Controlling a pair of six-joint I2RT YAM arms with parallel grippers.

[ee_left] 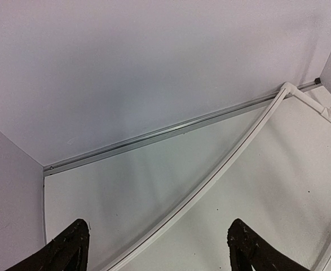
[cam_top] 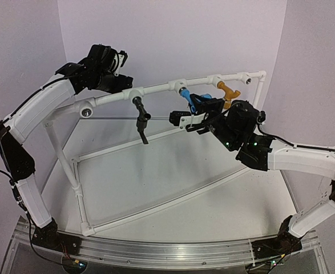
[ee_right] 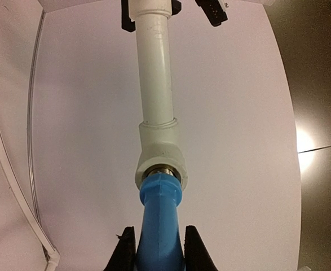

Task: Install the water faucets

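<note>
Right gripper (ee_right: 158,249) was clamped on the blue faucet (ee_right: 160,210), a finger on each side of its body. Faucet's end met the mouth of the white socket fitting (ee_right: 160,161) on the pipe frame (ee_right: 154,68), roughly in line with it. Black faucet (cam_top: 140,117) hung from its own fitting on the top rail; yellow faucet (cam_top: 229,92) sat beyond the blue one and appeared mounted. Left gripper (ee_left: 158,240) stood wide apart, empty, over the table (ee_left: 278,186).

Judged step: seating the blue faucet, probably the last. Next move likely calls for a push or twist along the socket's axis, then letting go.
</note>
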